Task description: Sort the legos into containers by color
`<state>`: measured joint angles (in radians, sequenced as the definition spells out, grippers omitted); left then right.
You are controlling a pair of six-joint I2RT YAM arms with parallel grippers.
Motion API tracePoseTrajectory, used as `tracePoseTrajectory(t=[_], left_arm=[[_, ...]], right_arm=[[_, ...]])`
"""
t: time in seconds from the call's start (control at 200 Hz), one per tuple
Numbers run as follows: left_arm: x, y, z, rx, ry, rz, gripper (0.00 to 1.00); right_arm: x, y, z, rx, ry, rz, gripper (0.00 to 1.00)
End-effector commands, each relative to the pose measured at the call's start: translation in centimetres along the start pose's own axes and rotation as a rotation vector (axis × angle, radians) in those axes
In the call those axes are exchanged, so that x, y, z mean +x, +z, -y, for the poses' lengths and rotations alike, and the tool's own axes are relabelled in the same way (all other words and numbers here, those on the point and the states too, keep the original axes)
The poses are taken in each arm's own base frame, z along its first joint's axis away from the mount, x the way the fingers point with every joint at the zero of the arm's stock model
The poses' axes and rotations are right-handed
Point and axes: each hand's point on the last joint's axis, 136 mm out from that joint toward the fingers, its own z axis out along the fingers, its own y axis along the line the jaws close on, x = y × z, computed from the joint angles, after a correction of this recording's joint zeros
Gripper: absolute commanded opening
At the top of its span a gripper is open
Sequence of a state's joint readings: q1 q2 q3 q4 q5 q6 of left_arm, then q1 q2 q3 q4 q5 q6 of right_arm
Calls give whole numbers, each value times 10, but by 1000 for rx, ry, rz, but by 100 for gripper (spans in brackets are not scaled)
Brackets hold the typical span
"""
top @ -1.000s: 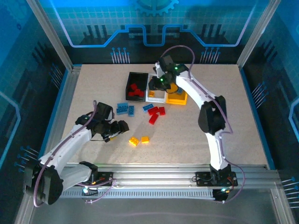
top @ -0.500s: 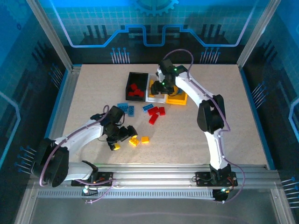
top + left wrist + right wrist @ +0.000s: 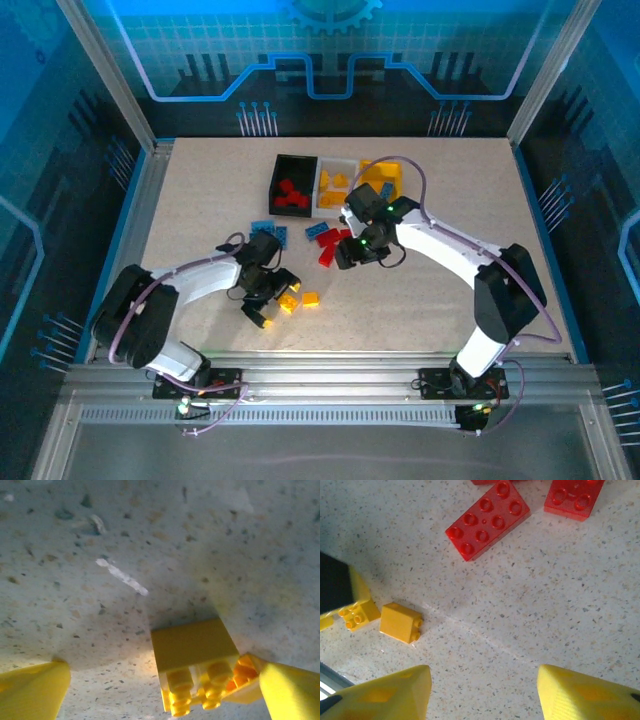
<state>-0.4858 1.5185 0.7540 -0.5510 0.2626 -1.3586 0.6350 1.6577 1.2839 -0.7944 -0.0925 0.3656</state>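
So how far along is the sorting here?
Partly done. Red bricks lie in the black bin, yellow ones in the white bin. The open left hand straddles a loose yellow brick; the right hand hovers open near loose red bricks. Blue bricks wait on the table.

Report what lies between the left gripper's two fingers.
A yellow lego rests on the table between the open left gripper's fingers, nearer the finger at the picture's right. The left wrist view shows it.

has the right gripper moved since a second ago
Yes. The right gripper has left the white bin and come toward the near side, now hanging by the loose red legos.
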Motion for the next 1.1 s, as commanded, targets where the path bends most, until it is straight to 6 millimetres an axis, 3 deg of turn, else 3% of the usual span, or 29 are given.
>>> tracePoseTrajectory(t=[0.0,0.19,0.375,0.64,0.745,0.911,0.956,1.096], left_arm=[[-4,11,7,-21,-53,8,94],[-7,30,7,-81,-64,-20,80],[-8,36,8,-92,-60,-32,64],[-12,31,21,-47,-45,-46,47],[-18,18,29,-23,-12,-32,44],[-32,-28,54,32,112,43,43],[-37,-41,62,65,131,60,43],[-53,-76,75,136,167,97,43]], right_arm=[[-6,-15,-15,-27,-22,82,59],[13,-9,-26,-50,-38,63,59],[33,2,-33,-41,-76,30,59],[48,30,-49,-33,-427,9,65],[45,40,-64,-64,-643,97,67],[51,47,-94,-205,-970,256,69],[60,58,-92,-223,-1034,258,69],[59,78,-96,-244,-1146,256,69]])
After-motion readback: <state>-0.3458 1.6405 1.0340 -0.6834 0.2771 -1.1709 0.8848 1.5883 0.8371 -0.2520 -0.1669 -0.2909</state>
